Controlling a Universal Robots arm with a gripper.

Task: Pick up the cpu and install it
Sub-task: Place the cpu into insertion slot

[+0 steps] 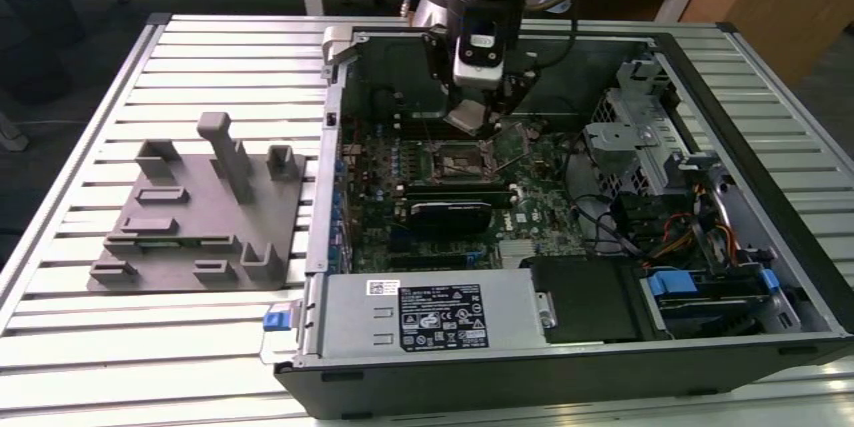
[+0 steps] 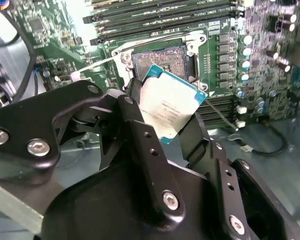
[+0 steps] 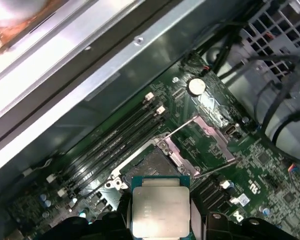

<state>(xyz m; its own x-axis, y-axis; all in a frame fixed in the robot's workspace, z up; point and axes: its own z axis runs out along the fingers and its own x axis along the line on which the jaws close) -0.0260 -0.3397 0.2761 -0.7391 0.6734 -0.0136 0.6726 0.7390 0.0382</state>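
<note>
Now holding the cpu (image 2: pixel 171 107) tilted, pinching its opposite edges between the narrowed jaws of the gripper (image 2: pixel 166 122), hovering just above the open motherboard socket (image 2: pixel 162 57) inside the computer case (image 1: pixel 747 277).

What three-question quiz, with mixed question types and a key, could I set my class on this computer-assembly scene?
1. True or false: the chip already lies flat in the socket.
2. What does the gripper hold? A) a cable B) the chip C) a memory stick
3. Fill in: in the exterior view, the grey fixture stands to the view's ____ of the computer case.

Key
1. False: the chip is held between the fingers, not seated in the socket.
2. B
3. left
</note>
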